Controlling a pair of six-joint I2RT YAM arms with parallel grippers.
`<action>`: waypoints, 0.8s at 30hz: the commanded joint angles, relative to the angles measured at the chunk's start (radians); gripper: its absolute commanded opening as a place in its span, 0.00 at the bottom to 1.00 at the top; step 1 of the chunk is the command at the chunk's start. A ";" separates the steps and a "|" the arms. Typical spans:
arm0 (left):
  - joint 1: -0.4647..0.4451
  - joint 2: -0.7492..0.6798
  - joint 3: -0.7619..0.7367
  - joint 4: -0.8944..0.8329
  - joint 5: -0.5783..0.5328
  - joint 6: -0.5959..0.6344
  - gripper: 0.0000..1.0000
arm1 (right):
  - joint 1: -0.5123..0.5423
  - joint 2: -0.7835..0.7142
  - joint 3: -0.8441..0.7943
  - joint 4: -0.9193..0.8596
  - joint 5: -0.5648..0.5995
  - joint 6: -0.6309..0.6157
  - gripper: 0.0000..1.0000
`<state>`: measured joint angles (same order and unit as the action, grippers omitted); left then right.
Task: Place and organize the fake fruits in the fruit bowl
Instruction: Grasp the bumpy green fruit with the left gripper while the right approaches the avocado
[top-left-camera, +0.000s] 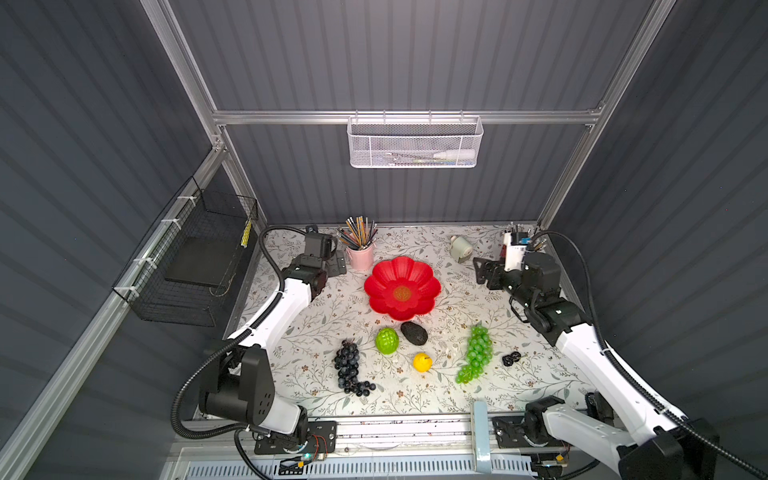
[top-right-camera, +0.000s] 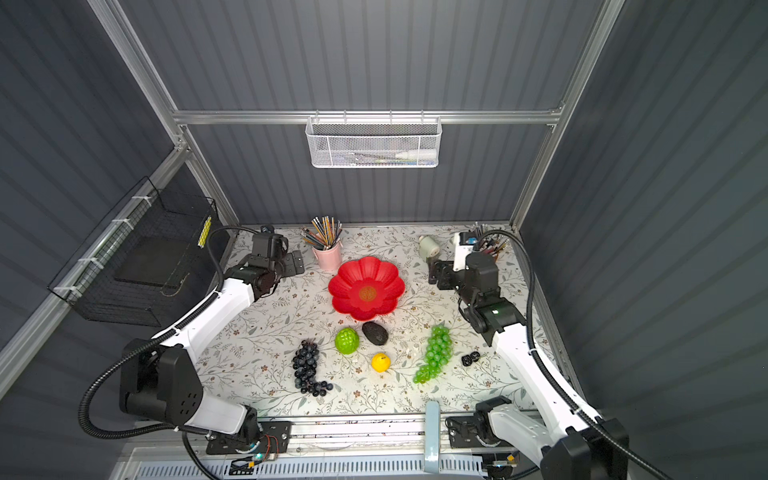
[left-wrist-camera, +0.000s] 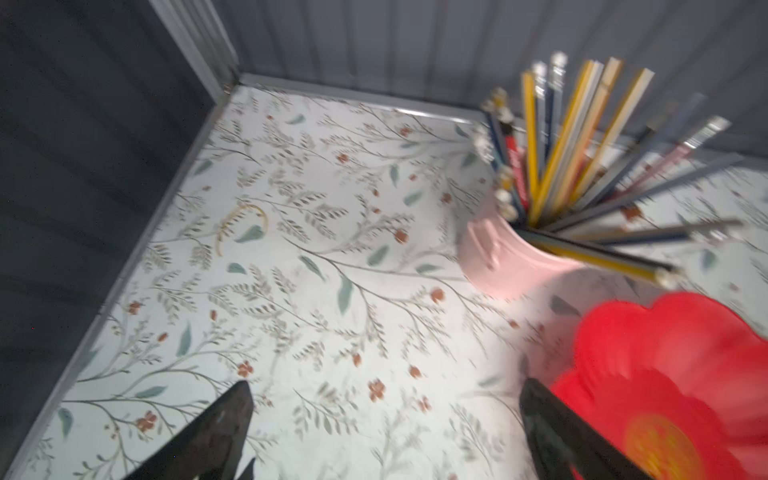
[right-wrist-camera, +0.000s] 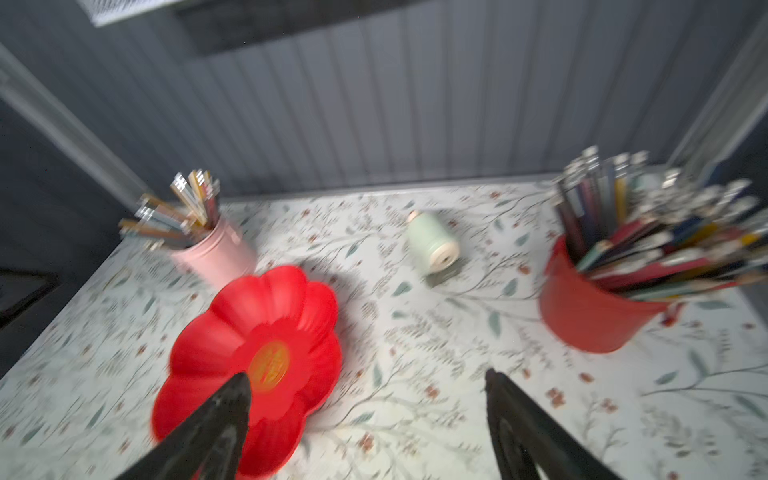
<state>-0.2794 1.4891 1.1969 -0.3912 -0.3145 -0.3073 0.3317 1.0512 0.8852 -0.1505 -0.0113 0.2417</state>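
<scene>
The fruit bowl held nothing. In both top views its red petalled dish sat bare on the tabletop, a little above the middle of the floral sheet. All six fake fruits lay in a loose row below it. The black bumpy oval was nearest, just beside the bowl's lower rim, with the ridged bright green ball close at its left. The small yellow fruit sat lower. The dark purple grape bunch lay at lower left and the green grape bunch at lower right, with a small dark cluster to its right, all apart from the bowl.

Both arms stood toward the upper edge of the tabletop, away from the fruit, which left the row unobstructed. The left gripper hovered near the pink pencil cup, its fingers spread wide with only bare tabletop between them. The right gripper was likewise parted and held nothing (both wrist views were smeared, so fine detail was lost). Its view took in the bowl, a pale green spool-like item and the red pencil cup.

By my reading the task was at its start, with no first pick made. The oval looked the easiest opener, being nearest the bowl.
</scene>
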 joint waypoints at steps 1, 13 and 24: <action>-0.027 -0.005 0.054 -0.276 0.202 -0.071 0.99 | 0.111 0.012 0.039 -0.290 -0.033 0.020 0.87; -0.432 0.036 0.037 -0.512 0.416 -0.073 0.96 | 0.258 0.164 0.032 -0.255 -0.162 -0.010 0.87; -0.491 0.214 0.080 -0.537 0.345 -0.116 0.89 | 0.258 0.233 0.021 -0.151 -0.170 0.001 0.89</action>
<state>-0.7670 1.6604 1.2411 -0.8806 0.0513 -0.4095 0.5880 1.2858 0.9043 -0.3328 -0.1699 0.2432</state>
